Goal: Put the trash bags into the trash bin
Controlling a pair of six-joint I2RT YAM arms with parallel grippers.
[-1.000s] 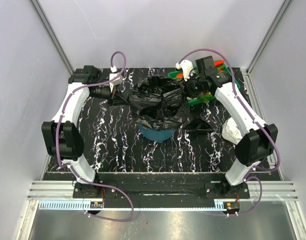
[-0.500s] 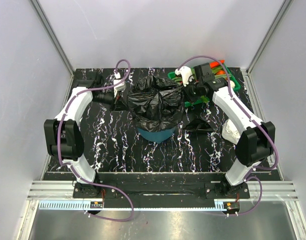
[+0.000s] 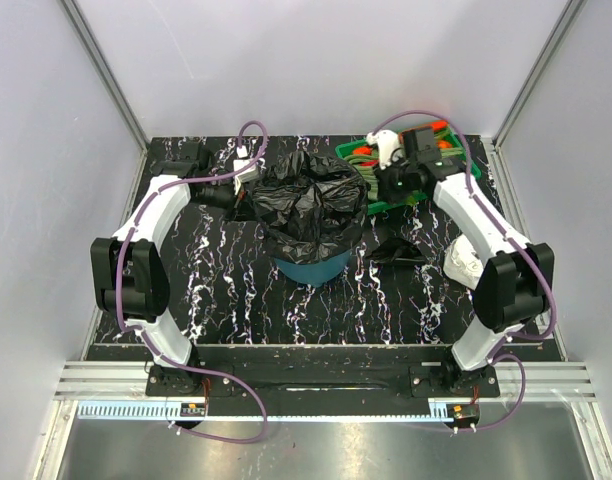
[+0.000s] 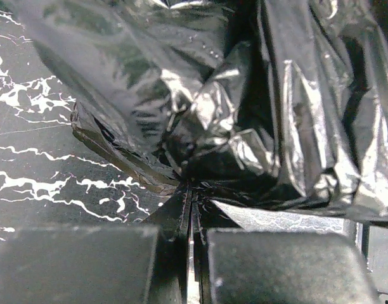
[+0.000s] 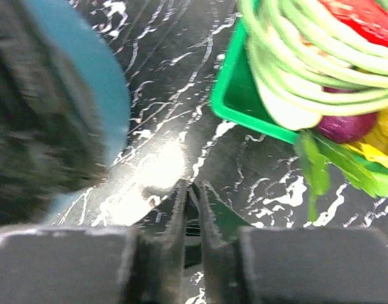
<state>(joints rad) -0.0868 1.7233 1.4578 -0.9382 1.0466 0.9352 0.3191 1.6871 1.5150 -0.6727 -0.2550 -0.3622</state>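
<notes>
A glossy black trash bag [image 3: 308, 198] lies bunched over the mouth of the teal trash bin [image 3: 311, 268], hiding its rim. My left gripper [image 3: 248, 192] is at the bag's left edge, shut on a fold of the film [image 4: 245, 95], which fans out from the fingertips [image 4: 191, 190]. My right gripper [image 3: 384, 188] hangs just right of the bag, between bin and tray. Its jaws [image 5: 194, 189] are parted by a narrow slit with nothing between them. The bin wall [image 5: 108, 88] and blurred bag [image 5: 35, 95] show at its left. A second black trash bag [image 3: 396, 250] lies flat on the table.
A shallow green tray [image 3: 411, 198] of vegetables [image 5: 308, 63] stands at the back right, close to my right gripper. A white wrinkly wad [image 3: 461, 262] lies by the right arm. The tabletop [image 4: 29, 158] is black with white veins.
My left gripper has lowered its edge of the bag a little, and the bag over the bin looks much the same. My right gripper has come off the bag and shifted slightly right.
</notes>
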